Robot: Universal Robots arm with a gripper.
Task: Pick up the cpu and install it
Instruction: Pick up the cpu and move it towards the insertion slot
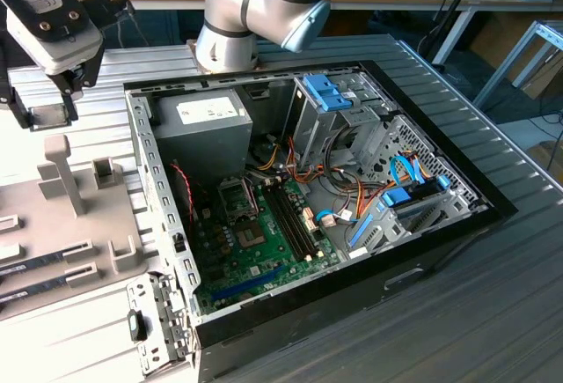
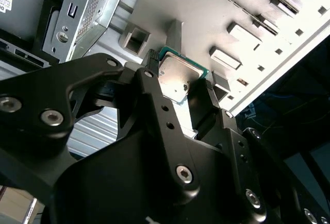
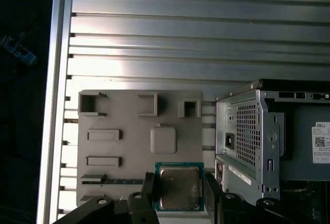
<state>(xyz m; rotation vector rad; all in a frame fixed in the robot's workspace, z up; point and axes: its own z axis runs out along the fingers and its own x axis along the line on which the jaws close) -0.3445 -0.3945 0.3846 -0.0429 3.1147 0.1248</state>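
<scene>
surface: ribbed metal table (image 1: 440, 84) | on it: grey parts fixture (image 1: 79, 321), open computer case (image 1: 299, 313) | side by side

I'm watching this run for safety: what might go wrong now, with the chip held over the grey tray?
1. The gripper pinches the chip by two edges only, so it might tilt or slip out.
2. The green board lies deep inside the case, so the gripper may clip the case wall or snag the loose cables on the way in.

Silver-top cpu (image 3: 179, 187) w/ green rim, flat btwn fingers (image 3: 148, 184)
</scene>
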